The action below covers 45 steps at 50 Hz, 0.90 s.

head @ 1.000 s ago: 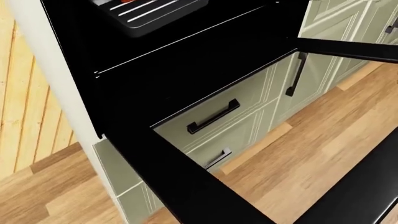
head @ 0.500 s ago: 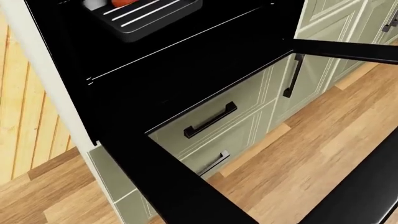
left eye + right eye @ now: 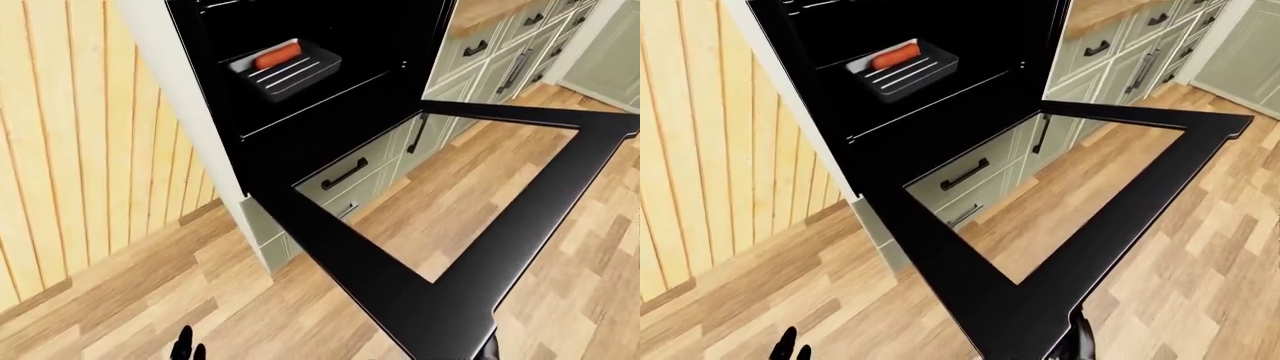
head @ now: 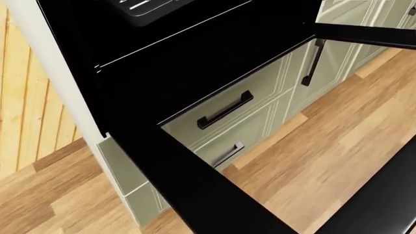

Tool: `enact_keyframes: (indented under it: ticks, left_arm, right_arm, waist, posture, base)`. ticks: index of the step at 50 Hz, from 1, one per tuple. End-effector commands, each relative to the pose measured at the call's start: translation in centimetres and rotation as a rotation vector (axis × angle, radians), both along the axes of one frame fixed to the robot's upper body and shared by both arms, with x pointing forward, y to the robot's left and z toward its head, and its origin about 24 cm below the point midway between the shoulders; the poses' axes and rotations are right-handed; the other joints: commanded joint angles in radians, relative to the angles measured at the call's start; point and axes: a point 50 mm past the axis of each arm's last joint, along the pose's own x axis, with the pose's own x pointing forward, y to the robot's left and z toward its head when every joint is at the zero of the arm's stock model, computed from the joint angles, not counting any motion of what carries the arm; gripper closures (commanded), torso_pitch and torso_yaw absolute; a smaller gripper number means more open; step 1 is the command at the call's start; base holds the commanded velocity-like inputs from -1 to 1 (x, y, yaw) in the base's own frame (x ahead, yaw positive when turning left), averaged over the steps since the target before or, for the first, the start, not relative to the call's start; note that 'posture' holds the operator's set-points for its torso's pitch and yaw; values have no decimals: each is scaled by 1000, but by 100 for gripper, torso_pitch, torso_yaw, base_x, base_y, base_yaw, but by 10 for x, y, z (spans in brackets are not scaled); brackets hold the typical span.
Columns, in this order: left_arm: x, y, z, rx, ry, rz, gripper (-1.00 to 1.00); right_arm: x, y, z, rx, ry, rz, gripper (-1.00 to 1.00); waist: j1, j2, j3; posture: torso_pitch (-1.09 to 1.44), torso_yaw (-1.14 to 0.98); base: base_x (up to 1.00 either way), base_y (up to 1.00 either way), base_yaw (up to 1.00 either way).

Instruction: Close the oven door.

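Note:
The black oven door hangs open and lies about level, its glass pane showing the floor beneath. It also fills the bottom of the head view. The oven cavity is open above it, with a black tray holding a red sausage. My left hand shows only as fingertips at the bottom left, apart from the door, fingers spread. My right hand shows as fingertips at the door's near edge, mostly hidden below it.
Pale green drawers with black handles sit under the oven. More green cabinets run along the right under a wooden counter. A wood-panelled wall stands on the left. The floor is wooden planks.
The head view has shifted: the tray has slid up almost out of it, so the camera has moved. The door looks as open as before.

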Motion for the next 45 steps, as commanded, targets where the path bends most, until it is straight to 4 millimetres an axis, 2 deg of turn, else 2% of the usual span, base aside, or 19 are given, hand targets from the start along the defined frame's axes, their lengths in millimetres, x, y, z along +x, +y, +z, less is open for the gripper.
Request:
enact_keyframes:
  ticks: [1,9,14,27,42,45]
  left_arm:
    - [6,6,6,27,-40,2,-100]
    - [6,7,5,29,-31,5,-100]
    - [7,10,5,31,-19,22,-100]
    - [5,6,3,17,-8,24,-100]
    - [6,6,3,9,-14,24,-100]
    - [7,6,3,8,-15,24,-100]
  right_arm:
    - [12,-4,10,-25,-64,9,-100]
    - [20,-5,15,-12,-103,13,-100]
    - [34,0,22,16,-161,36,-100]
    - [62,-1,40,56,-243,15,-100]
    - [91,20,61,56,-301,152,-100]
    - [98,29,73,34,-335,198,-100]
  waist:
    - [0,1,-9]
    - [-2,0,40]
    - [-5,-1,55]
    - [-5,-1,55]
    - [-2,1,54]
    - [-1,1,53]
  posture:
    - [13,0]
    - [21,0]
    - [22,0]
    - [22,0]
    - [22,0]
    - [22,0]
  base:
    - [0,0,0]
    - [0,0,0]
    - [0,0,0]
    - [0,0,0]
    - [0,0,0]
    - [0,0,0]
